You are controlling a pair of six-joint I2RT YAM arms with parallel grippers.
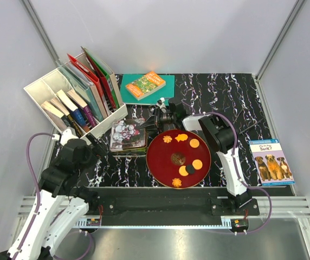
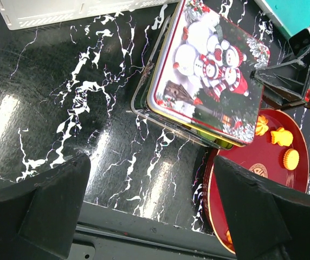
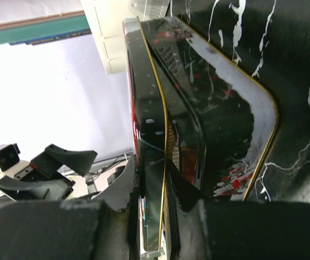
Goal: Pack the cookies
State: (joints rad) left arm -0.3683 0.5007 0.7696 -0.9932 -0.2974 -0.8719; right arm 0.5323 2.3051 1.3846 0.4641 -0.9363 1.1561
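Several cookies (image 1: 194, 143), orange rounds, orange flower shapes and one dark disc, lie on the red plate (image 1: 157, 162); some show in the left wrist view (image 2: 281, 136). A tin with a snowman lid (image 1: 128, 134) stands left of the plate. My right gripper (image 1: 156, 122) is shut on the lid's right rim (image 3: 163, 162), and the lid (image 2: 209, 70) sits askew, tilted up off the tin's base. My left gripper (image 1: 94, 144) is open and empty over the bare table (image 2: 149, 179), near the front edge, left of the plate (image 2: 252, 162).
A white organiser (image 1: 73, 103) full of books stands at the back left. A teal book with an orange book (image 1: 146, 85) on it lies behind the tin. A dog book (image 1: 271, 161) lies at the right edge.
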